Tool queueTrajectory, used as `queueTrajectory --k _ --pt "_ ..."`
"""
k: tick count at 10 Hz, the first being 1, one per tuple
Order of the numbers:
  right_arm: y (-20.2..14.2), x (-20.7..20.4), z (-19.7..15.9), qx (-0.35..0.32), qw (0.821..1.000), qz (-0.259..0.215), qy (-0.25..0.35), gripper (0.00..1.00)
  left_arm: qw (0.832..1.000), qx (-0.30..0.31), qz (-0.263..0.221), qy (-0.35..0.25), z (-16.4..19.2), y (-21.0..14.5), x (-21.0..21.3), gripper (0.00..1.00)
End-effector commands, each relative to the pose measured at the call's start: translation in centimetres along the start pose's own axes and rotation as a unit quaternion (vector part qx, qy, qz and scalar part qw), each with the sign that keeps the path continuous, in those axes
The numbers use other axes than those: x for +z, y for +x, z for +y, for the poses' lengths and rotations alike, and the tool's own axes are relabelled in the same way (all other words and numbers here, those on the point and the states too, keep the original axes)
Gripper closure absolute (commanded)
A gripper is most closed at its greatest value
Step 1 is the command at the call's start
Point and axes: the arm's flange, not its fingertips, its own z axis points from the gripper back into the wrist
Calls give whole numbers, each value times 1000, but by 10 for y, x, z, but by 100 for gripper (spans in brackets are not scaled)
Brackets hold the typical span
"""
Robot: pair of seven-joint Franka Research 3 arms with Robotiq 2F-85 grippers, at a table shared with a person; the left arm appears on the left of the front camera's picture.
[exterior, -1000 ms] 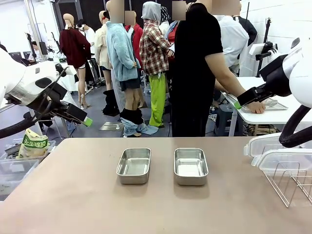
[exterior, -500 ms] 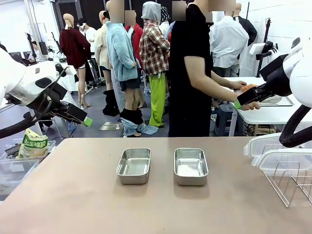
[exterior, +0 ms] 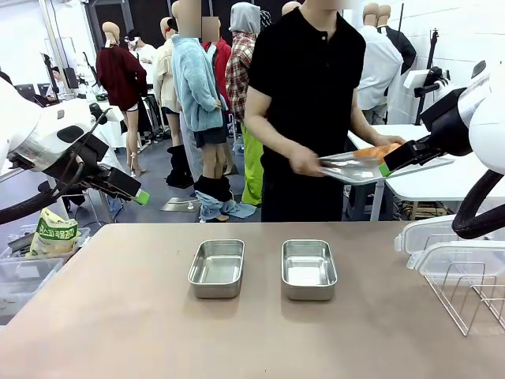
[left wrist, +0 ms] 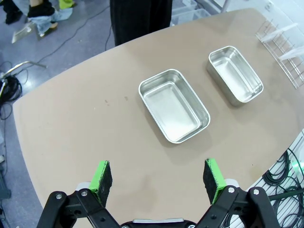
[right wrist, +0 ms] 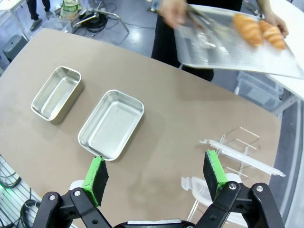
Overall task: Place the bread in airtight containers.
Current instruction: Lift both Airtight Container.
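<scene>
From the front, the left gripper hangs raised off the table's left side and the right gripper is raised at the far right; this angle does not show how wide either stands. Below and between them, on the tan table, the left container and the right container sit side by side, apart, both lidless and empty. Just beside the right gripper's green tip a person holds a flat steel tray with the croissants on it, partly hidden behind that gripper. Translucent lids rest on a wire rack below the right gripper. In the left wrist view the left gripper has its jaws spread wide with nothing between the green pads. The left container lies ahead of the jaws, about midway between the two finger lines and well clear of the tips, while the right container sits farther ahead, beyond the finger at picture right. In the right wrist view the right gripper is likewise wide open and empty. The right container lies just ahead of the pad at picture left, and the left container lies farther out to that same side. Far ahead of the jaws the tray is held in the air, one person's hand at each end — the two croissants lie side by side at the end ahead of the other finger.
</scene>
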Motion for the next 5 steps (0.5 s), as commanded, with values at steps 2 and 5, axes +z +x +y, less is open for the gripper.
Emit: queueTrajectory --k 2,5 --pt "0 -1 1 1 1000 1 3 0 1000 5 1 -4 1 -1 0 0" --pt "0 -1 1 1 1000 1 3 0 1000 5 1 -4 1 -1 0 0"
